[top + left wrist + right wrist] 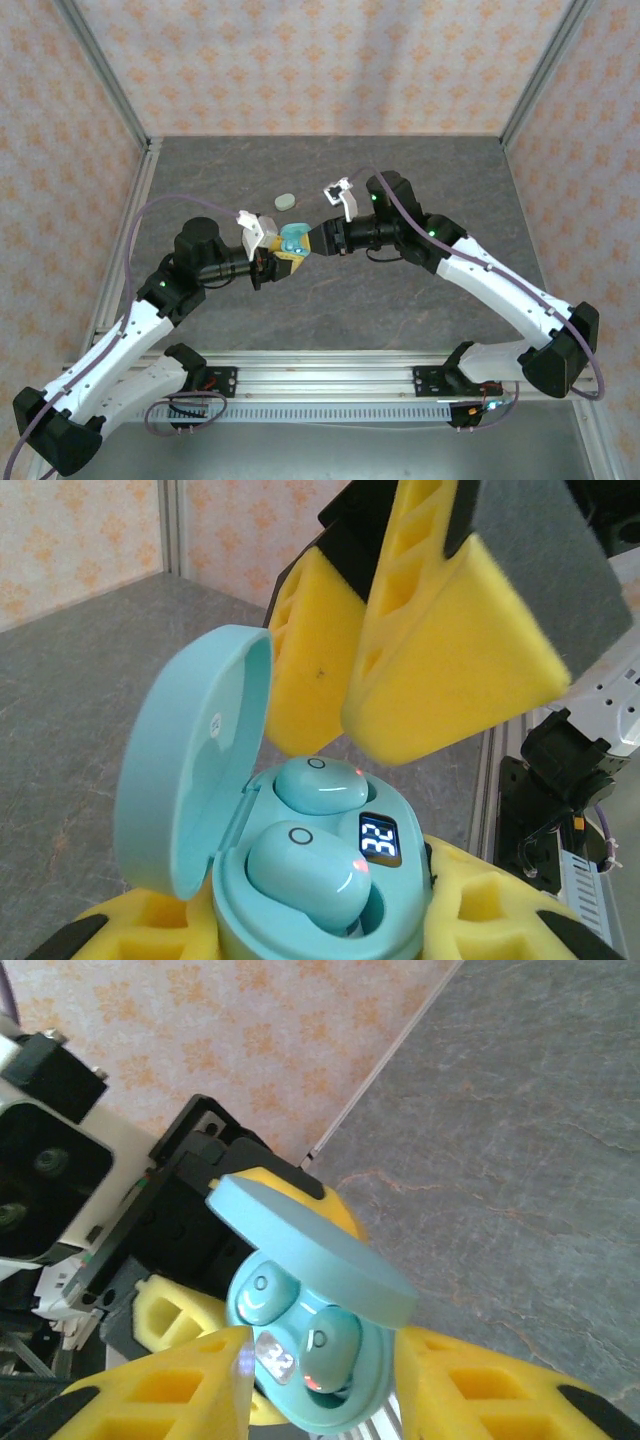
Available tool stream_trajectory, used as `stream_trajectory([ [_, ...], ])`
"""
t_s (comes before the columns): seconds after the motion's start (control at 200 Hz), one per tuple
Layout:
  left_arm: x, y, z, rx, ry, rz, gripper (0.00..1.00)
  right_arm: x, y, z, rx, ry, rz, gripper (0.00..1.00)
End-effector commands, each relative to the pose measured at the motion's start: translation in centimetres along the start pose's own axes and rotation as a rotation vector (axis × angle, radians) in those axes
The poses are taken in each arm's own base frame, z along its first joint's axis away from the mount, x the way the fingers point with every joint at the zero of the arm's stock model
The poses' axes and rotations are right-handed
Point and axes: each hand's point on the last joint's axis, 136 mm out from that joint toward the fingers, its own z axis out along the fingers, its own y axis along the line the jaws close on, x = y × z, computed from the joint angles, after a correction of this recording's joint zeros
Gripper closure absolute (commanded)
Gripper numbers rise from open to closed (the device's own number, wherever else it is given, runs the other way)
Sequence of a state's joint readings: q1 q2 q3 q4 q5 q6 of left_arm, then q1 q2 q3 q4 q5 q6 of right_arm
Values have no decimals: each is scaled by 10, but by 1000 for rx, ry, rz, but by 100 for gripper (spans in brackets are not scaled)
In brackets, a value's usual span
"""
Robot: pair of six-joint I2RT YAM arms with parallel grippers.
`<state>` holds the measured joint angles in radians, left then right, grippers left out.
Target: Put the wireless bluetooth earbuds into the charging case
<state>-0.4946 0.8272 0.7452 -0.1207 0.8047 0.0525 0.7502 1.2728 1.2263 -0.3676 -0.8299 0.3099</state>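
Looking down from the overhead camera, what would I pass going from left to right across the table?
left arm → left gripper → open teal charging case → right gripper → right arm

A grey, stone-patterned table (400, 300) carries a small pale oval case (285, 201), lying flat toward the back.

White-shelled left arm (120, 335) and right arm (500, 285), black at every joint, dotted with green lights. Yellow ribbed fingers (450, 650) faced in yellow foam, black-edged. Just behind the fingers, black motor housings (200, 245) and white camera brackets (342, 193); farther back, purple-grey cables (135, 225) looping toward black bases (450, 368).
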Motion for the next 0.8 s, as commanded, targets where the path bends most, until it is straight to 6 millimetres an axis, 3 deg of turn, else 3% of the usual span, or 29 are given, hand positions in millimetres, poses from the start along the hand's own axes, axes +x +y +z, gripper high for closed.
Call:
stream_trajectory([
  [0.0,-26,-7,-7,16,-75,57,77,-11,8,-13,32,-44,-43,59],
  [0.19,-26,-7,-8,14,-74,61,77,-14,19,-34,70,-61,-92,58],
  [0.335,-32,-8,-8,17,-88,64,77,-17,21,-42,95,-76,-131,66],
  [0.505,-36,-10,-8,30,-94,65,77,-33,28,-53,91,-118,-139,68],
  [0.675,-38,-10,-6,36,-99,71,77,-58,-5,-53,205,-199,-56,75],
  [0.796,-41,-11,-6,39,-107,84,77,-72,-27,-50,233,-234,36,75],
])
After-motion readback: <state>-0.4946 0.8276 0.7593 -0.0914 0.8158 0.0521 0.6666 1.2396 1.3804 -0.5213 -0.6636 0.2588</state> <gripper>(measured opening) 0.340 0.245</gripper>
